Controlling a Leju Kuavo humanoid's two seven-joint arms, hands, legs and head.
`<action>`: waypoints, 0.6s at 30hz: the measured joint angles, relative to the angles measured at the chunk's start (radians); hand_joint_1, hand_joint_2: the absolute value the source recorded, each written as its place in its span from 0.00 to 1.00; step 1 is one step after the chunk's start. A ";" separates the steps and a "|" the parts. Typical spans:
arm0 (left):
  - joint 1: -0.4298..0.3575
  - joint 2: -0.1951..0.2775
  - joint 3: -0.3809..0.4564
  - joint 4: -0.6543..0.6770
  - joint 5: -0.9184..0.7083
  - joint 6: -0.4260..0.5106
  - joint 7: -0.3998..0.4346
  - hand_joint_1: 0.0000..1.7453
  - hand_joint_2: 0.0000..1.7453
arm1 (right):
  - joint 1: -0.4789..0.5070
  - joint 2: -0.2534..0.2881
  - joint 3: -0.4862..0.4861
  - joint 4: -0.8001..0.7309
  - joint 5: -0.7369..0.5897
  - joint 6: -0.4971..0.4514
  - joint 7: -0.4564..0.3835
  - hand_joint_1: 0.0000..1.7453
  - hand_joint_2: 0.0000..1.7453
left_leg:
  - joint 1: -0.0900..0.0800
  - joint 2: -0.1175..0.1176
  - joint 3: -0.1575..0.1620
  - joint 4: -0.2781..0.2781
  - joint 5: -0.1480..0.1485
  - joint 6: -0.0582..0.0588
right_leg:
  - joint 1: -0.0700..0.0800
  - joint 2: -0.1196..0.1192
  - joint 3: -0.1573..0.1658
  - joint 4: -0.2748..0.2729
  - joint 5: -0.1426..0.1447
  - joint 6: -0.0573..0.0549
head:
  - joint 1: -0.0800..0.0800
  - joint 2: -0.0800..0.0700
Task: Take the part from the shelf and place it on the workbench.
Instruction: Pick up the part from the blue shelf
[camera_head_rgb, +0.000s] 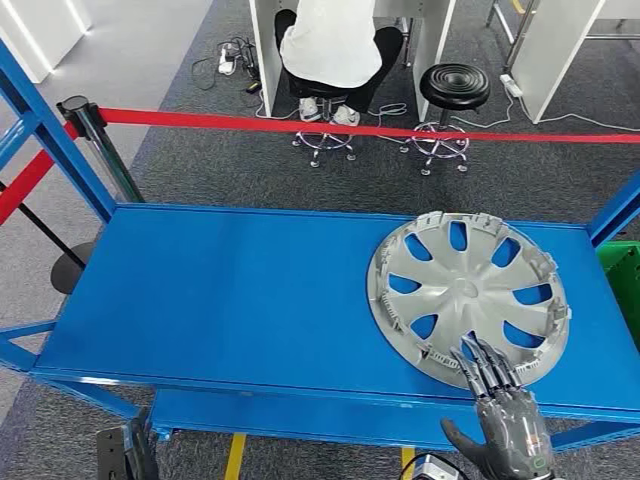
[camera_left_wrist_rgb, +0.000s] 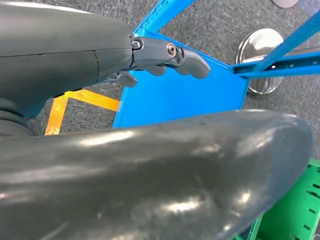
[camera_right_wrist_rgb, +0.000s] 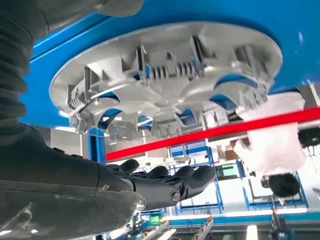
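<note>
A silver hubcap (camera_head_rgb: 468, 295), the part, lies flat on the right side of the blue shelf (camera_head_rgb: 226, 290), with its ribbed inner side up. My right hand (camera_head_rgb: 506, 410) comes in at the shelf's front edge, fingers stretched out over the hubcap's near rim and holding nothing. In the right wrist view the straight fingers (camera_right_wrist_rgb: 166, 182) hover a little apart from the hubcap (camera_right_wrist_rgb: 166, 75). My left hand (camera_head_rgb: 124, 450) hangs low below the shelf's front left; its fingers (camera_left_wrist_rgb: 170, 55) are extended and empty.
A red barrier tape (camera_head_rgb: 226, 122) runs behind the shelf, fixed to a black post (camera_head_rgb: 90, 125). Beyond it a person (camera_head_rgb: 332, 45) sits at a desk beside a black stool (camera_head_rgb: 453, 85). A green crate (camera_head_rgb: 626, 265) stands right of the shelf.
</note>
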 joint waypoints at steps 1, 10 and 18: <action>0.000 -0.001 -0.001 0.000 0.001 0.000 0.000 0.00 0.00 | 0.005 -0.002 -0.003 -0.009 -0.008 0.000 0.000 0.00 1.00 | 0.000 0.000 0.000 0.000 0.000 0.000 | 0.000 0.000 0.000 0.000 0.000 0.000 | 0.000 0.000; 0.002 -0.011 -0.039 0.011 0.011 -0.012 0.000 0.00 0.00 | 0.016 -0.022 -0.102 -0.038 -0.102 0.213 0.031 0.00 1.00 | -0.001 0.000 0.000 0.000 0.000 0.001 | -0.002 0.000 0.000 0.000 0.000 0.000 | 0.000 0.000; -0.001 -0.001 -0.080 0.025 0.020 -0.021 0.000 0.00 0.00 | -0.082 -0.002 -0.169 0.098 -0.120 0.352 -0.014 0.00 1.00 | -0.001 0.000 0.000 0.000 0.000 0.001 | -0.002 0.000 0.000 0.000 0.000 0.000 | 0.000 0.000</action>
